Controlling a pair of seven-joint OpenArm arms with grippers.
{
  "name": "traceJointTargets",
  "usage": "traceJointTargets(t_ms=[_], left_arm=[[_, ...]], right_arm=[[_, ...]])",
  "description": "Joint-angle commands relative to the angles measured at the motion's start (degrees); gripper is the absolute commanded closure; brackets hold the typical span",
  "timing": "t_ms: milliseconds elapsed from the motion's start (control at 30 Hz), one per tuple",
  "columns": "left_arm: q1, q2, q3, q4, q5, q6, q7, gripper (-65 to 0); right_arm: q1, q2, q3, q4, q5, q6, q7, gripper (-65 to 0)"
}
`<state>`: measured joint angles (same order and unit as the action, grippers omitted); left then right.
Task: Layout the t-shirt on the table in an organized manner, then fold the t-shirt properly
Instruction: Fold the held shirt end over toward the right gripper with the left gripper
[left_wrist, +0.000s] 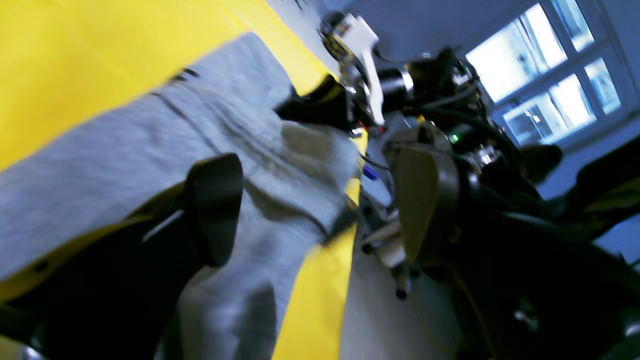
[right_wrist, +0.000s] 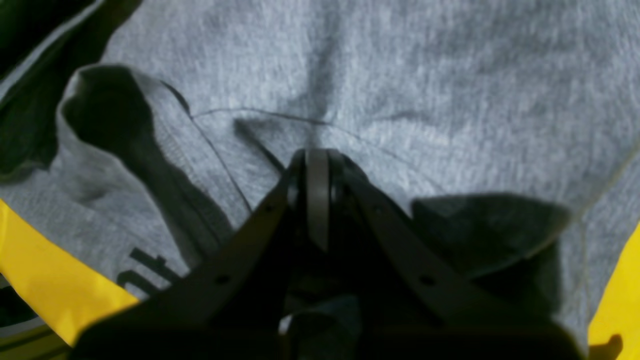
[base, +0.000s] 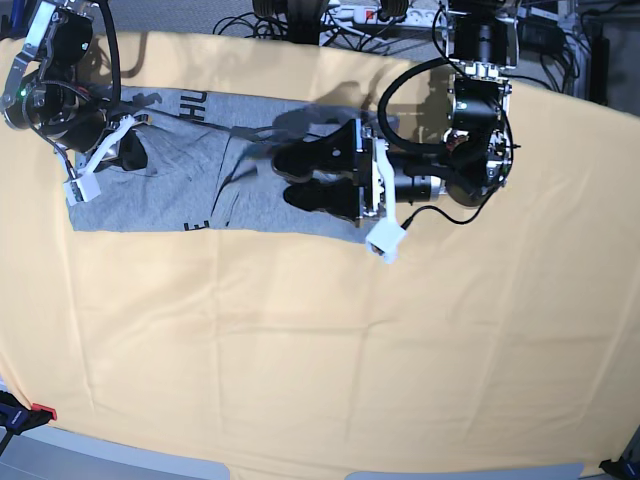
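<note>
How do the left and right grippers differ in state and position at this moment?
The left gripper has its jaws spread wide and holds nothing, while the right gripper is closed, pinching the t-shirt. In the base view the left sits at the shirt's right end, the right at its left end. Both are over grey fabric.

Bright paned window (left_wrist: 545, 65), bluish wall (left_wrist: 425, 25)

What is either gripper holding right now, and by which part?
The right gripper is shut on the t-shirt, pinching a fold of grey fabric beside a seam. The left gripper is open over the shirt's other end, holding nothing.
</note>
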<state>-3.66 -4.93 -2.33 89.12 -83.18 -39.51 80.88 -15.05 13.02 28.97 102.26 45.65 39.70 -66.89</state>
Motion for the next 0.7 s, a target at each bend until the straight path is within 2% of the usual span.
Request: traceJointTargets(t_ms=[0,33,67,133,167,333,467,600,667], left_arm=[[-1.29,0.15,-0.22,0.90,-1.82,-0.37,-0.88,-48.8],[-1.62,0.15,-0.35,0.94,-1.82,-0.42,-0.88,-45.1],[-2.01,0.15,-0.55,0.92,-1.82,-0.49,-0.88,-37.2],[-2.58,0.15,-1.14,0.94,-1.82,-0.49,-0.88,-9.7],[-2.58,0.15,-1.22,0.94,-1.82,-0.49,-0.88,0.0],[-2.80,-0.09,-1.22,0.94,-1.82,-0.28,-0.88,0.0],[-4.17,-2.12,-4.92,1.05,-1.82,-0.37,-0.88,0.0],[-4.57,-4.72,-10.25,1.03,-1.82,-0.49,-0.88,0.0],[-4.09,-5.33,-11.72,1.03,0.81,-0.49,-0.88,0.0]], right_arm=[[0.46,0.83,0.26,0.87,1.03,0.30,0.85,0.0],[0.46,0.83,0.26,0.87,1.01,0.30,0.85,0.0],[0.46,0.83,0.26,0.87,1.03,0.30,0.85,0.0],[0.44,0.83,0.26,0.87,1.03,0.30,0.85,0.0],[0.44,0.83,0.26,0.87,1.03,0.30,0.85,0.0],[0.48,0.83,0.26,0.87,1.01,0.30,0.85,0.0],[0.48,0.85,0.26,0.87,1.09,0.30,0.87,0.0],[0.70,1.42,0.39,2.36,6.36,0.30,0.87,0.0],[1.44,1.42,0.76,5.29,6.82,0.30,0.79,0.0]])
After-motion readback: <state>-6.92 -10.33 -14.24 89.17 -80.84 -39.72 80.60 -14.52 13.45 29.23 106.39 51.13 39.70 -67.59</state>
